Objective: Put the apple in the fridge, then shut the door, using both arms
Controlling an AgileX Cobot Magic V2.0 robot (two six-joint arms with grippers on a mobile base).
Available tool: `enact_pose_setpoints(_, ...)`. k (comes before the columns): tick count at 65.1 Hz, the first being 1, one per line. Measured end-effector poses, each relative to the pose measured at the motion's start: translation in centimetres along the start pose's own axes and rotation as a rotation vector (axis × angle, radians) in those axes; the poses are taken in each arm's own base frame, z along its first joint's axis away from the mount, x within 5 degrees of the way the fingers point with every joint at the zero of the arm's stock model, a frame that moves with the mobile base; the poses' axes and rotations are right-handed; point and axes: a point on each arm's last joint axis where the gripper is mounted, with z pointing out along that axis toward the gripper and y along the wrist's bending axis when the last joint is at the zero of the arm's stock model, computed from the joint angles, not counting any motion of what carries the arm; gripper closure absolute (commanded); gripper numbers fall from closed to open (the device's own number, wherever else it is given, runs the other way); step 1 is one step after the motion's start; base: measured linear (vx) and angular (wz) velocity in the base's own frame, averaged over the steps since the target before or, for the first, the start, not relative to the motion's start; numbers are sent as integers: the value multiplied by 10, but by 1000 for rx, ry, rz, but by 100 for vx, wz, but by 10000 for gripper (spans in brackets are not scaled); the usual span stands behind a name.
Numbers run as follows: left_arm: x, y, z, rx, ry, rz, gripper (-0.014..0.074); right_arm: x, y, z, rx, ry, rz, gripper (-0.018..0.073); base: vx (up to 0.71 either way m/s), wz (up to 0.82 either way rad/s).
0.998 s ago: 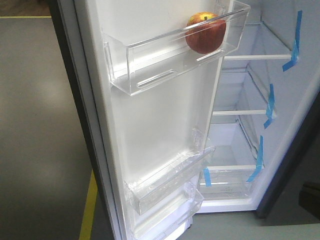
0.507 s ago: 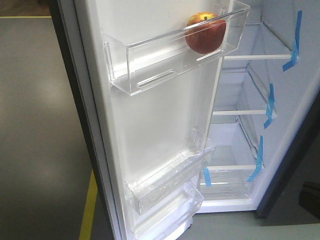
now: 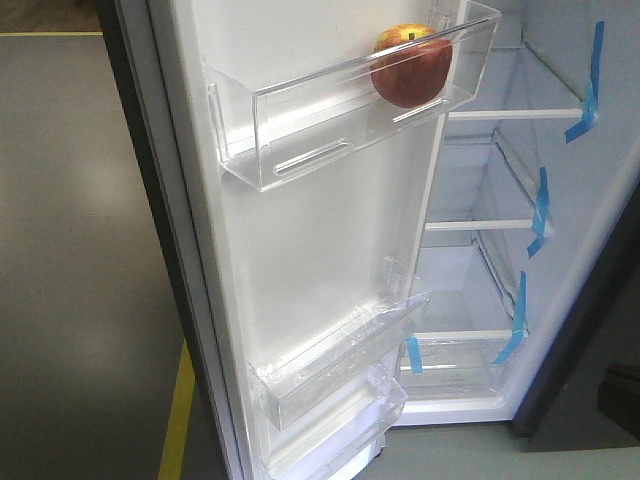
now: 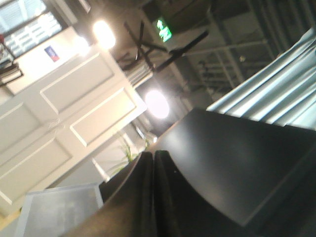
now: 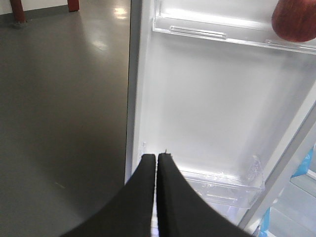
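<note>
Glossy red apple (image 3: 411,66), with a yellow patch round the stem at its upper left and faint streaks down the skin. Lying at the right end of the top bin (image 3: 300,135) on the door (image 3: 330,230), seen through the bin's clear front wall. Door swung wide, white inner face toward the front camera, with lower bins (image 3: 330,375) near its foot. To the right, the fridge (image 3: 470,290) interior, with white shelves (image 3: 510,114) and blue tape (image 3: 595,70) at their right ends.

From the right wrist, just the lower part of the apple, cut off at the top right corner. Right gripper (image 5: 156,157) pressed together on nothing, aimed at the door's inner face. Left gripper (image 4: 153,154) likewise pressed together and empty, pointing up beside a dark panel (image 4: 232,163).

Against half a second and a second ago, no visible difference: apple, door and bins in the same places.
</note>
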Motion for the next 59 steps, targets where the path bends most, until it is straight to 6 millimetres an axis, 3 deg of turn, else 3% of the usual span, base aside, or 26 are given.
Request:
enact_pose_setpoints(11, 20, 7, 41, 46, 159, 5, 518, 0, 0, 0, 0, 0, 0, 563, 0, 0)
enact_pose_setpoints(29, 43, 9, 91, 152, 358, -37, 230, 0, 0, 0, 0, 0, 0, 563, 0, 0)
enact_pose_setpoints(39, 53, 16, 110, 192, 407, -75, 220, 0, 0, 0, 0, 0, 0, 563, 0, 0)
enact_pose_setpoints(59, 77, 21, 136, 322, 668, -110, 221, 2, 2, 0, -25, 23, 0, 563, 0, 0)
